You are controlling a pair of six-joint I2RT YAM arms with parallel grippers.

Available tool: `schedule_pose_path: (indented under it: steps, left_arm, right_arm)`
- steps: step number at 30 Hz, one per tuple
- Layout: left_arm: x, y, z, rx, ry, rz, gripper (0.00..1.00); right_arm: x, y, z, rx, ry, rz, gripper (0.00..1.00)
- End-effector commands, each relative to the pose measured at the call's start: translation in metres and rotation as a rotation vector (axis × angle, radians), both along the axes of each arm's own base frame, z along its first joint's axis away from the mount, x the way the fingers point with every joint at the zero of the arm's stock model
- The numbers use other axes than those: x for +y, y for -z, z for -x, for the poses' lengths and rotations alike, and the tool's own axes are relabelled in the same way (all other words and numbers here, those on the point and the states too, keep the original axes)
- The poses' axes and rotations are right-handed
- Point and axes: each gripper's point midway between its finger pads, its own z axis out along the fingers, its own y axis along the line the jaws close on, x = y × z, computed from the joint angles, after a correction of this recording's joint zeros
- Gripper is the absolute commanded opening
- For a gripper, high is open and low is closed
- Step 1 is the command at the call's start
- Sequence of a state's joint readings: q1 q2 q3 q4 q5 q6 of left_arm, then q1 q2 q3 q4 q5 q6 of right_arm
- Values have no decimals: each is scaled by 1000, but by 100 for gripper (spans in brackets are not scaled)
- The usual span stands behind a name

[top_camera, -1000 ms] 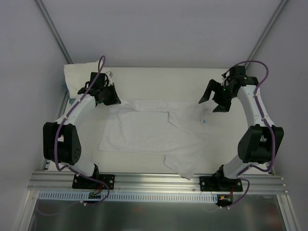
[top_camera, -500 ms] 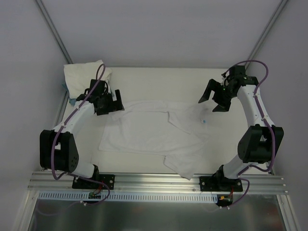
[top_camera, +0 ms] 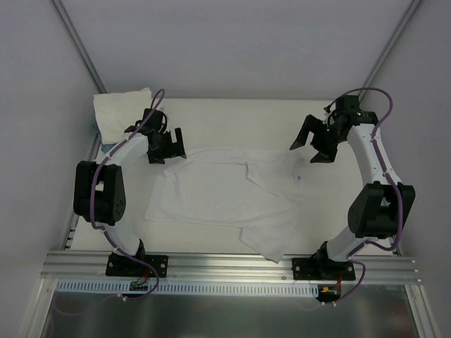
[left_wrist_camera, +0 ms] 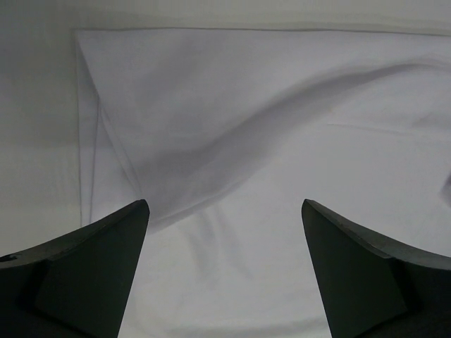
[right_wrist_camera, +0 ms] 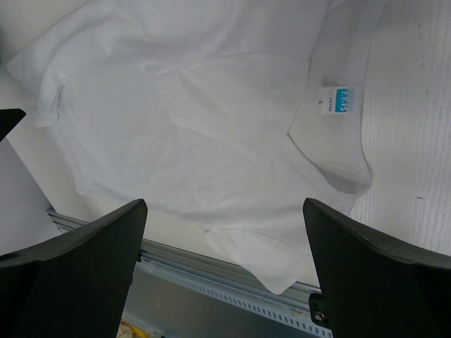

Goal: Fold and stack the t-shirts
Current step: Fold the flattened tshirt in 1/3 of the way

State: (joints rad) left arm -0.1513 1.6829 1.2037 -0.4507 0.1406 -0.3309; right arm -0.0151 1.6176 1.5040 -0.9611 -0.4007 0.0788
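One white t-shirt (top_camera: 224,191) lies spread and partly folded in the middle of the table, with a sleeve trailing toward the near edge. Its blue neck label (top_camera: 299,177) shows at the right. My left gripper (top_camera: 170,146) hovers open over the shirt's back left corner. In the left wrist view only white cloth (left_wrist_camera: 232,141) lies below the open left gripper (left_wrist_camera: 225,271), and nothing is between the fingers. My right gripper (top_camera: 314,146) stands open above the table, right of the shirt. In the right wrist view the open right gripper (right_wrist_camera: 225,271) looks down on the t-shirt (right_wrist_camera: 204,113) and its label (right_wrist_camera: 337,100).
A pile of folded white cloth (top_camera: 121,113) sits at the back left corner, with a sliver of teal-blue (top_camera: 106,148) at its near side. An aluminium rail (top_camera: 232,266) runs along the near edge. Grey walls close in the table on three sides.
My left gripper has opened and let go of the cloth, then come down a little over the shirt's corner. The right arm has stayed put.
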Motion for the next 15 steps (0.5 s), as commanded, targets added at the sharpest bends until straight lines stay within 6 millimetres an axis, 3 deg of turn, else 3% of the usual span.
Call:
schedule_pose_path:
  steps: [1, 8, 15]
  left_arm:
    - [-8, -10, -8, 6, 12, 13, 92]
    - [4, -4, -11, 117, 52, -90, 87]
    - [16, -2, 9, 239, 129, -166, 80]
  right_arm:
    - [5, -14, -7, -37, -1, -16, 99]
    - [4, -14, -8, -37, 3, -10, 99]
    - [4, -14, -13, -46, 9, -14, 99]
